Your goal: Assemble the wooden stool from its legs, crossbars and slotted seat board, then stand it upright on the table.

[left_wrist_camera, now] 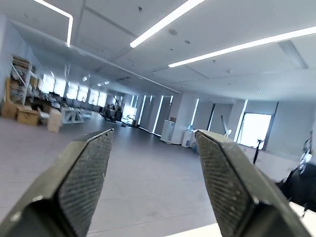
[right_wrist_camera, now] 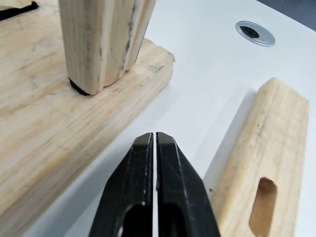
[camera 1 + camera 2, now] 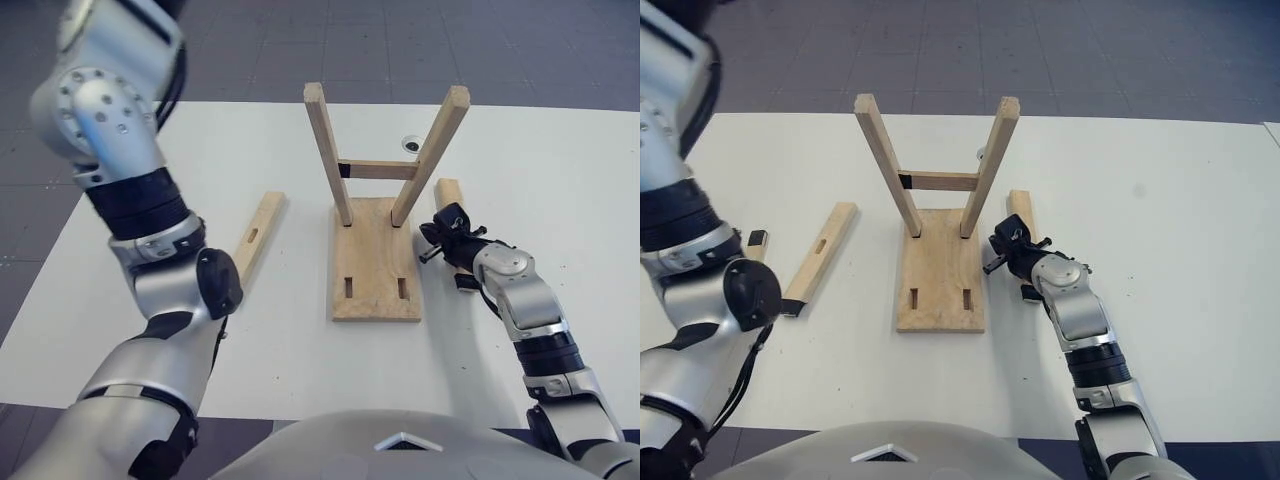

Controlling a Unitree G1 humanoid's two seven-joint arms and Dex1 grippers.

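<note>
Roughly halfway: braced leg pair (image 3: 378,169) is standing slotted in seat board (image 3: 375,290); loose legs (image 3: 259,236) are lying unfitted on the tabletop (image 3: 560,180); right gripper (image 2: 154,143) is pressing together empty, left gripper (image 1: 154,133) is gaping apart.

Left arm (image 3: 140,210): silver shells, black ribbed bands, round joint (image 3: 95,105) dotted with screws, black cable (image 3: 178,80); right arm (image 3: 515,290) silver and black too; left gripper (image 1: 154,133) grey, knurled pads (image 1: 86,173); right gripper (image 2: 154,137) glossy black, scratched.

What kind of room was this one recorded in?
Probably a large open office or lab hall: long ceiling light strips, bright windows, stacked boxes along one wall, and a white table with a cable port.
</note>
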